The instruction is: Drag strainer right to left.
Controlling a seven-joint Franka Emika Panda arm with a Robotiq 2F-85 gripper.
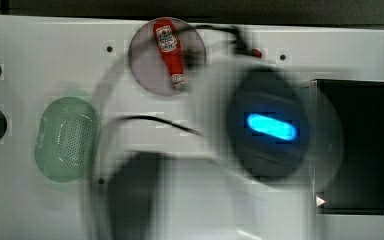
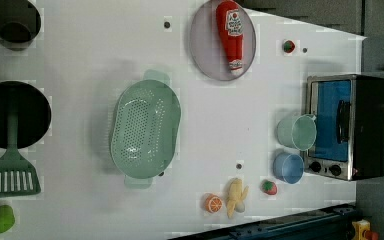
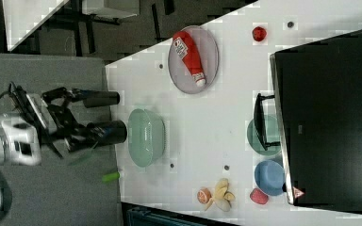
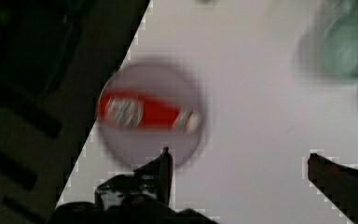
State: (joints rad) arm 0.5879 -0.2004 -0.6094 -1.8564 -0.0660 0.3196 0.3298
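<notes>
Fingers (image 4: 237, 161) spread wide, holding nothing, high above the bench (image 4: 261, 84) with the ketchup plate (image 4: 151, 114) beneath them. Strainer (image 4: 349, 46) out of the wrist view, well apart from the fingers; a long reach across likely needed before any contact. In the left view, strainer (image 2: 145, 129) near frame centre, long axis running top to bottom, a small handle tab at each end. Pale green plastic, oval, sitting upright and empty, bowl peppered with small holes. In the top view, strainer (image 1: 67, 139) at mid left.
</notes>
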